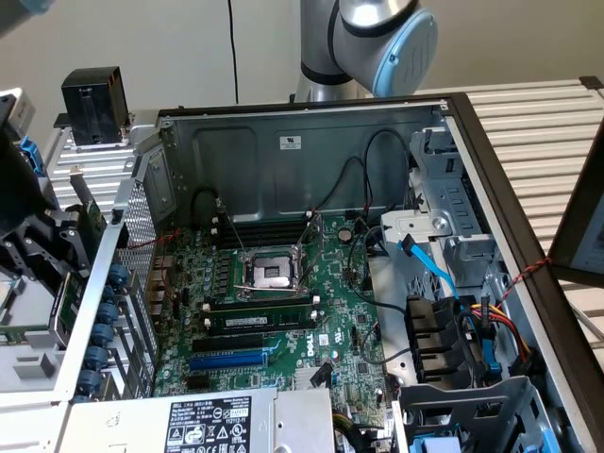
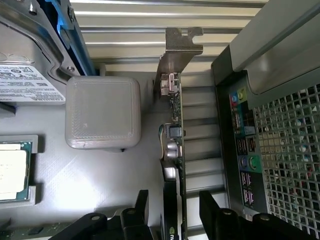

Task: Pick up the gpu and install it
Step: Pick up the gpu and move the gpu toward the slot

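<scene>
Arm (image 1: 323, 52): upright link at the back of the exterior view, big grey joint (image 1: 389, 38) with a blue cap on top of it. Far end comes in at the exterior view's left edge; wrist (image 1: 17, 179) is dark, in shadow, pose hard to read there. Tool (image 2: 174, 195) in the wrist view: two black fingers (image 2: 143, 205), both tips visible, spread wide with a clear gap between them. Jaws roughly parallel, inner faces bare, neither one pressed against anything. Fingers' base links and pivot screws show at the frame edge.
</scene>
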You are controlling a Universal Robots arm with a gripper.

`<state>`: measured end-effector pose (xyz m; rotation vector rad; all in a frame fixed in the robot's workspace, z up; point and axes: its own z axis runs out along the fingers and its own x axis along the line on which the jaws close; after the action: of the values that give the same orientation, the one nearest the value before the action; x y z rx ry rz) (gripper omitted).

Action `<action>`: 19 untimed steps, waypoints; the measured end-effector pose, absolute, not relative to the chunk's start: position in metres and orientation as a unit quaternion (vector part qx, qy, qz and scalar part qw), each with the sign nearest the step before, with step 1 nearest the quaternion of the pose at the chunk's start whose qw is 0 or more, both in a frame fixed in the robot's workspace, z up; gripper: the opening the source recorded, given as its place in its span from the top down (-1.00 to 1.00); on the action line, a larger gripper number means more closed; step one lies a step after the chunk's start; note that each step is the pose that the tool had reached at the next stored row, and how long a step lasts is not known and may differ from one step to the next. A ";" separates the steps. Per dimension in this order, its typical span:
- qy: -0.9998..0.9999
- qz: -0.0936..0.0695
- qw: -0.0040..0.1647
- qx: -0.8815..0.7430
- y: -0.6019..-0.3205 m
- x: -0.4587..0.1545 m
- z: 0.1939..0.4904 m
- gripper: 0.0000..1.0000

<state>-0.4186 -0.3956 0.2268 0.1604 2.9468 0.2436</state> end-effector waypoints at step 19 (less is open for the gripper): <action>0.992 0.074 0.088 0.054 -0.392 -0.419 0.226 0.13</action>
<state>-0.4186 -0.3922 0.2264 0.1593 2.9527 0.2190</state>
